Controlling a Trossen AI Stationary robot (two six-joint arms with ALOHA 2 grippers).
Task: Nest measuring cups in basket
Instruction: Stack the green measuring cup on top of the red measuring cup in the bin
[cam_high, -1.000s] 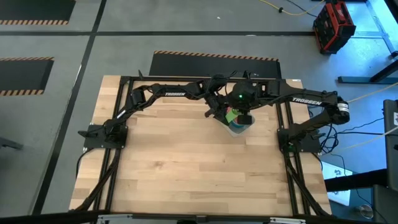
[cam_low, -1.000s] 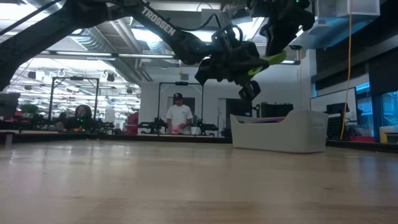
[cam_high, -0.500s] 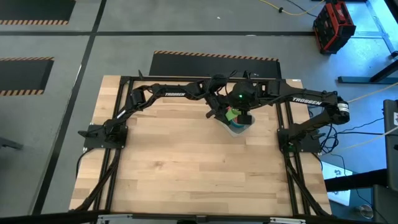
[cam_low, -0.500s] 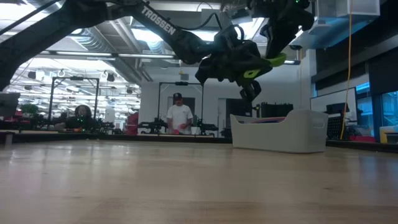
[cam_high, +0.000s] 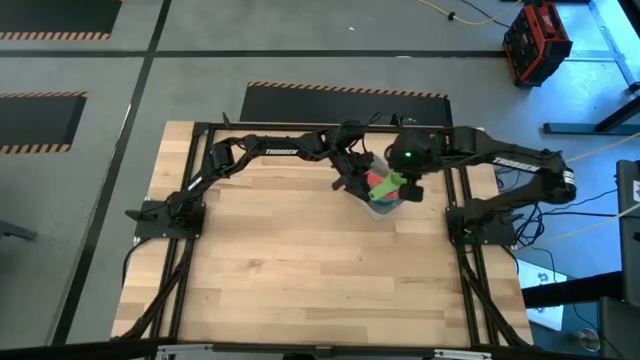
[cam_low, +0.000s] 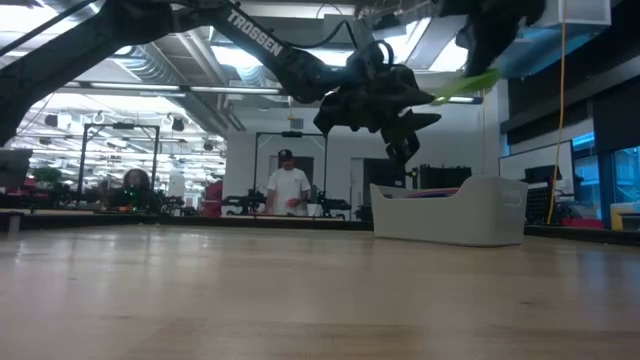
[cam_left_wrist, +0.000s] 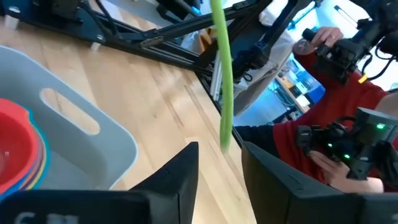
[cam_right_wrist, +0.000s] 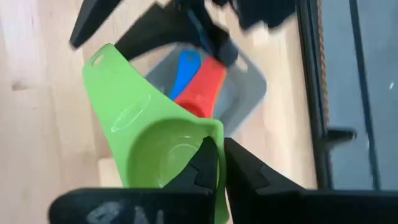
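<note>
My right gripper (cam_right_wrist: 219, 165) is shut on the green measuring cup (cam_right_wrist: 149, 143), holding it in the air above the pale grey basket (cam_low: 450, 212). In the basket sit nested cups, a red one (cam_right_wrist: 208, 84) on top and a blue handle (cam_right_wrist: 183, 67) beside it. The basket stands on the table at the far right of centre (cam_high: 384, 208). My left gripper (cam_left_wrist: 217, 180) stands open just left of the basket. The green cup's handle (cam_left_wrist: 221, 81) hangs in front of its gap without touching the fingers. My right gripper pinches the wall of the green cup's bowl (cam_right_wrist: 214, 140) on the side away from the handle, one finger inside the bowl and one outside. The fingers come from above, pointing down. The cup is lifted clear over the basket, tilted, its handle (cam_right_wrist: 106, 62) reaching toward my left gripper.
The black frame rails (cam_high: 300, 128) run along the table's far edge and both sides. Bare wooden tabletop (cam_high: 300, 270) lies toward the near edge. A person in red (cam_left_wrist: 336, 143) holds hand controllers beyond the table, and another person (cam_low: 288, 188) stands far back in the room.
My left gripper has opened and let go of the green cup's handle, staying in place. My right gripper has moved up and toward the table's right edge, carrying the green cup with it.
</note>
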